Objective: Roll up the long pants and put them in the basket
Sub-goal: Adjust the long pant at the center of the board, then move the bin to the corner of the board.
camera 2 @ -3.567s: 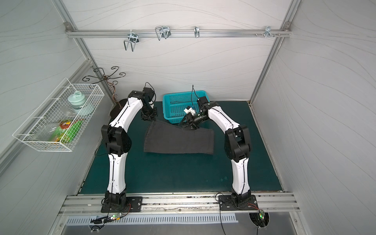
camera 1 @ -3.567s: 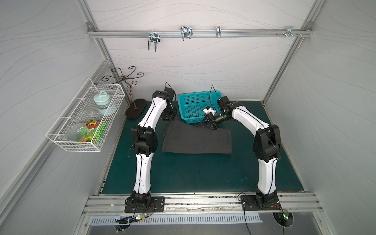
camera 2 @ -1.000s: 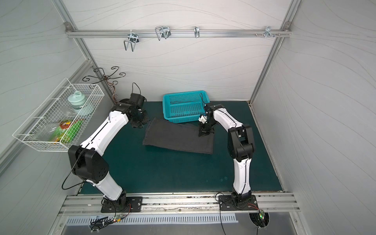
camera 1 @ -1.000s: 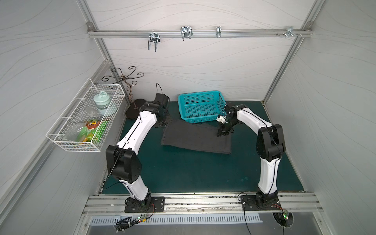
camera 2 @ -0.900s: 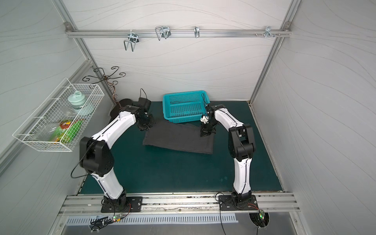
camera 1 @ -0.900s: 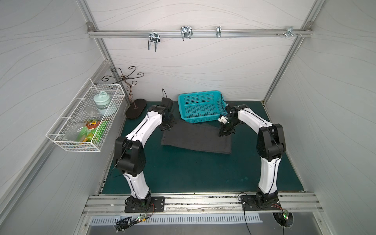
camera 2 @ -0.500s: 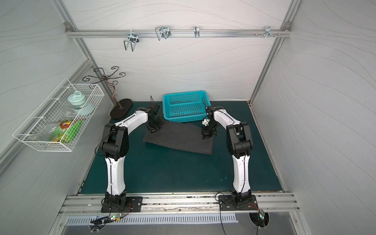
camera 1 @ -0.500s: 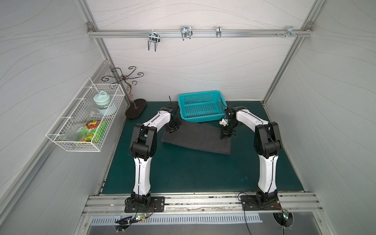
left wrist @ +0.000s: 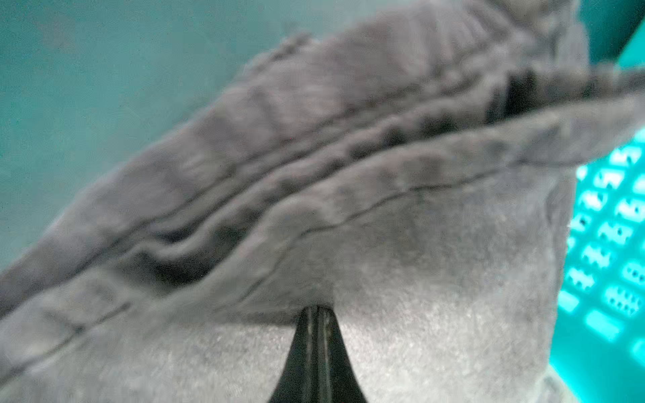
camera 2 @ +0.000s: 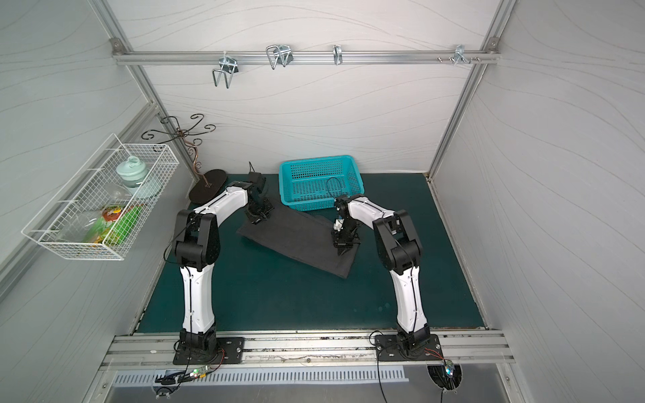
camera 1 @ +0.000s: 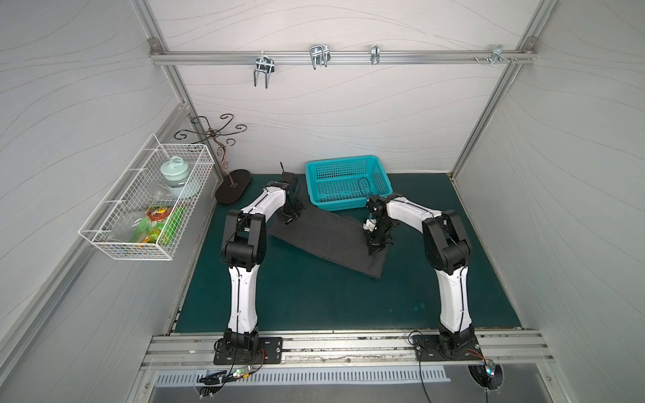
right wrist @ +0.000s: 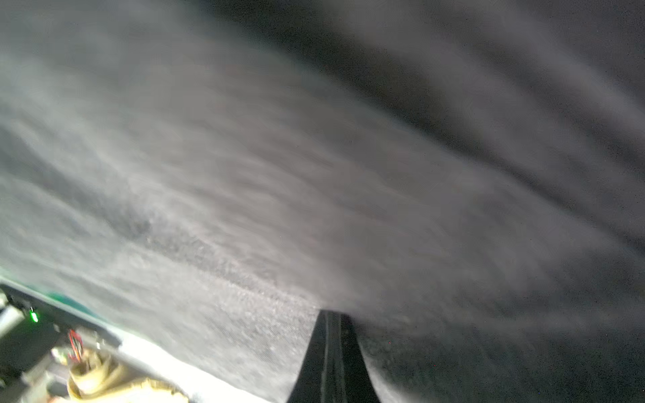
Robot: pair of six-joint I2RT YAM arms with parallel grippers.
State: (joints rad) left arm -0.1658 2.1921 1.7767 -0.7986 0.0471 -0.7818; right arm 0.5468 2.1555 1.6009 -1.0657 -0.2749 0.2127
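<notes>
The long pants point(camera 1: 324, 237) point(camera 2: 296, 240) lie folded as a dark grey strip on the green mat point(camera 1: 314, 307), running slantwise from the far left to the near right. At their far-left corner my left gripper point(camera 1: 288, 220) point(camera 2: 256, 220) is shut, pinching the cloth. In the left wrist view its closed tip point(left wrist: 317, 308) is buried in a fold of the pants point(left wrist: 419, 279). My right gripper point(camera 1: 374, 250) point(camera 2: 343, 252) is shut on the near-right end. In the right wrist view the grey cloth point(right wrist: 279, 174) tents up from its closed tip point(right wrist: 333, 314).
A teal plastic basket point(camera 1: 343, 162) point(camera 2: 316, 162) point(left wrist: 610, 244) stands at the back, just behind the pants. A scrolled metal stand with a dark oval base point(camera 1: 233, 186) is at the back left. A white wire basket point(camera 1: 146, 206) hangs on the left wall, and a hook rail point(camera 1: 319, 57) crosses overhead.
The right gripper has come toward the front, dragging the pants' right end with it, so the strip now lies slantwise. The left arm has folded in while its gripper stayed at the far-left corner.
</notes>
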